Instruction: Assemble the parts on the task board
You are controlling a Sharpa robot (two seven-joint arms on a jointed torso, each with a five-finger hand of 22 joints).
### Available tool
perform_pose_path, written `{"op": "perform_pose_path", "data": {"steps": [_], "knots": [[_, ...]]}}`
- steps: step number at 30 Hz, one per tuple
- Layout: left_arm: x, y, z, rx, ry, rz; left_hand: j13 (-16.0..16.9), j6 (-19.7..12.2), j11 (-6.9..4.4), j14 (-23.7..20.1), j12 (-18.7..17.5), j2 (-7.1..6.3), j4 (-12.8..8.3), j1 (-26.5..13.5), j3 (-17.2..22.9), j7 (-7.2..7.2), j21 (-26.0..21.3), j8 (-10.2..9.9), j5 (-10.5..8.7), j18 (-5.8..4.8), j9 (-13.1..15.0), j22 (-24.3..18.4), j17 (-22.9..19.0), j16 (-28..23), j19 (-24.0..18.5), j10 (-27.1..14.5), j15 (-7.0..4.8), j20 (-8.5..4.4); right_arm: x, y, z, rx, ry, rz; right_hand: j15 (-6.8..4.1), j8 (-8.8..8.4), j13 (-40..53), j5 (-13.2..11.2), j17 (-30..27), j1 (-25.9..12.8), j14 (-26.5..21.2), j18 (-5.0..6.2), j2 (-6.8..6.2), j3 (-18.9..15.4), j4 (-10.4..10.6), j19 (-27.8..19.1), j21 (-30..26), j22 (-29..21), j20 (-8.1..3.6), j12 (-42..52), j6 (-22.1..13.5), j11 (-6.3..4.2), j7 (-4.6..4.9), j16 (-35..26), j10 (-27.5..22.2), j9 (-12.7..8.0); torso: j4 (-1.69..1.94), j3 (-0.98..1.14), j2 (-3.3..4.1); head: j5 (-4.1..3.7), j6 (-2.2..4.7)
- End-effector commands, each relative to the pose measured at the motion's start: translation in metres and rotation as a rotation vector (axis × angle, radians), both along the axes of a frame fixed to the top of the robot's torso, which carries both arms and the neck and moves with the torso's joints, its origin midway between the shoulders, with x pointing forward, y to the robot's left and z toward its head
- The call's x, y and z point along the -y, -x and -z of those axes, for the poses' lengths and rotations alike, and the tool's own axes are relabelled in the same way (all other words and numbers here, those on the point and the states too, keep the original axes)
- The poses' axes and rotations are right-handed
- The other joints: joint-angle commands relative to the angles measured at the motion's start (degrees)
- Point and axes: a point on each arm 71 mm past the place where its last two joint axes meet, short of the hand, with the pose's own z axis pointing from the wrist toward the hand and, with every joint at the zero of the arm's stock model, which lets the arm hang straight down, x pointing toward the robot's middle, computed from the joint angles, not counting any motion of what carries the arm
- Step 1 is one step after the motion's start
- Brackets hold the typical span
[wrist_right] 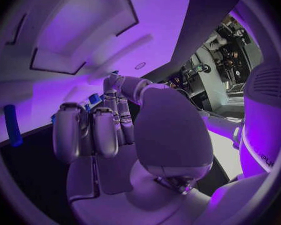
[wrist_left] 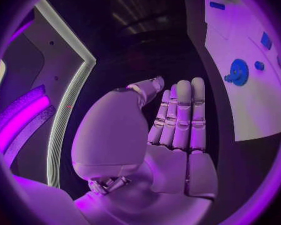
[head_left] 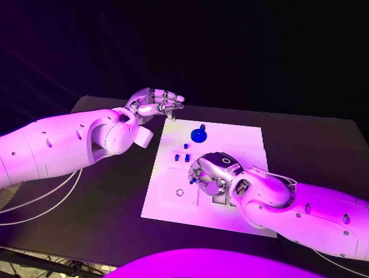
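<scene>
Board (head_left: 234, 139): matt white, smooth plate. Gear (head_left: 199, 136) on it: blue, plastic-looking. Table (head_left: 318, 145) under board: matt black. Hands (head_left: 157, 104) (head_left: 211, 174): smooth, glossy metallic shells, silvery.

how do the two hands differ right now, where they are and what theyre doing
The left hand hangs off the task board, past its far left corner; the right hand sits over the board's middle. The left hand's fingers are straight and together, holding nothing; the right hand's fingers curl down toward the board. Both are silver, on white arms.
</scene>
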Motion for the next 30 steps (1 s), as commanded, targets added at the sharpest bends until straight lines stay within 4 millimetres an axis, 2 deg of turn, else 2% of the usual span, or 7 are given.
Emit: {"op": "perform_pose_path", "data": {"steps": [1,10,16,21,24,27,30], "knots": [[0.0018,0.0001,-0.0012,0.003,0.007,0.006,0.08,-0.33,0.07,-0.31,0.28,0.26,0.01,0.25,-0.23,0.07,-0.31,-0.12,0.18,0.83,-0.09,-0.07,-0.08,-0.24,0.25,-0.47,0.23,0.02,-0.0008,0.0004,0.0025,0.003,0.037,-0.001,-0.35,0.28,0.10,0.23,-0.09,-0.38,2.47,-0.57,0.19,-0.13,-0.21,0.80,-0.31,9.52,-0.08,0.29,0.40,-1.89,0.24,-0.23,2.37,-0.04,0.02,-0.01,0.03,-0.02,0.03],[0.0022,0.0003,-0.0011,0.000,0.007,0.009,0.08,-0.33,0.07,-0.31,0.28,0.26,0.01,0.25,-0.23,0.07,-0.31,-0.12,0.18,0.83,-0.09,-0.07,-0.08,-0.24,0.25,-0.47,0.23,0.02,-0.0080,0.0037,0.0053,-0.011,0.077,-0.017,-0.32,0.20,0.13,0.18,-0.19,-0.76,2.46,-0.53,0.23,-0.20,-0.24,0.72,-0.51,9.47,-0.05,0.09,0.28,-1.83,0.32,-0.27,2.28,0.00,0.00,-0.01,0.03,-0.09,-0.12],[0.0022,0.0004,-0.0010,-0.002,0.007,0.010,0.18,-0.44,0.11,-0.34,0.76,0.32,-0.06,0.37,-0.42,0.11,-0.52,0.00,0.16,0.85,-0.12,-0.24,-0.19,-0.31,0.39,-0.80,0.27,0.07,-0.0097,0.0045,0.0067,-0.019,0.088,-0.023,-0.18,0.04,0.24,1.10,-0.31,-2.14,2.46,-0.47,0.04,-1.01,-0.36,0.58,-0.84,9.44,0.10,-0.62,-0.14,-1.72,0.47,-0.28,1.93,0.23,0.03,-0.01,0.02,-0.12,-0.26],[0.0019,0.0005,-0.0010,-0.004,0.006,0.010,0.18,-0.44,0.11,-0.34,0.76,0.32,-0.06,0.37,-0.42,0.11,-0.52,0.00,0.16,0.85,-0.12,-0.24,-0.19,-0.31,0.39,-0.80,0.27,0.07,-0.0090,0.0037,0.0074,-0.023,0.087,-0.020,0.49,-1.34,0.03,3.73,-0.45,-3.66,2.43,-0.35,-0.29,-2.60,-0.50,0.29,-1.67,9.23,0.61,-2.50,-2.52,-0.88,1.23,-0.23,-0.05,0.13,-0.03,0.00,-0.04,-0.16,-0.26],[0.0019,0.0005,-0.0009,-0.005,0.006,0.012,0.18,-0.44,0.11,-0.34,0.76,0.32,-0.06,0.37,-0.42,0.11,-0.52,0.00,0.16,0.85,-0.12,-0.24,-0.19,-0.31,0.39,-0.80,0.27,0.07,-0.0078,0.0029,0.0074,-0.021,0.081,-0.012,1.15,-2.88,-0.37,4.08,-0.50,-4.31,2.38,-0.21,-0.77,-2.99,-0.54,0.00,-2.56,8.95,1.14,-3.90,-4.79,-0.05,1.95,-0.17,-1.96,-0.35,-0.03,0.02,-0.01,-0.18,-0.19],[0.0019,0.0006,-0.0008,-0.007,0.006,0.013,0.18,-0.44,0.11,-0.34,0.76,0.32,-0.06,0.37,-0.42,0.11,-0.52,0.00,0.16,0.85,-0.12,-0.24,-0.19,-0.31,0.39,-0.80,0.27,0.07,-0.0059,0.0018,0.0068,-0.014,0.071,-0.001,1.45,-3.75,-0.65,4.15,-0.58,-4.52,2.32,-0.09,-1.10,-2.92,-0.65,-0.22,-3.21,8.73,1.45,-4.45,-5.96,0.29,2.08,-0.16,-3.19,-0.62,-0.01,0.03,-0.03,-0.26,-0.06],[0.0019,0.0006,-0.0007,-0.008,0.006,0.014,0.18,-0.44,0.11,-0.34,0.76,0.32,-0.06,0.37,-0.42,0.11,-0.52,0.00,0.16,0.85,-0.12,-0.24,-0.19,-0.31,0.39,-0.80,0.27,0.07,-0.0028,0.0011,0.0054,-0.004,0.054,0.011,1.95,-5.23,-1.60,4.25,-1.98,-4.66,1.83,0.64,-1.99,-2.80,-1.08,-1.61,-7.02,7.33,1.91,-4.45,-8.16,0.93,2.25,-0.95,-7.16,-1.04,0.00,0.03,-0.02,-0.30,0.00]]}}
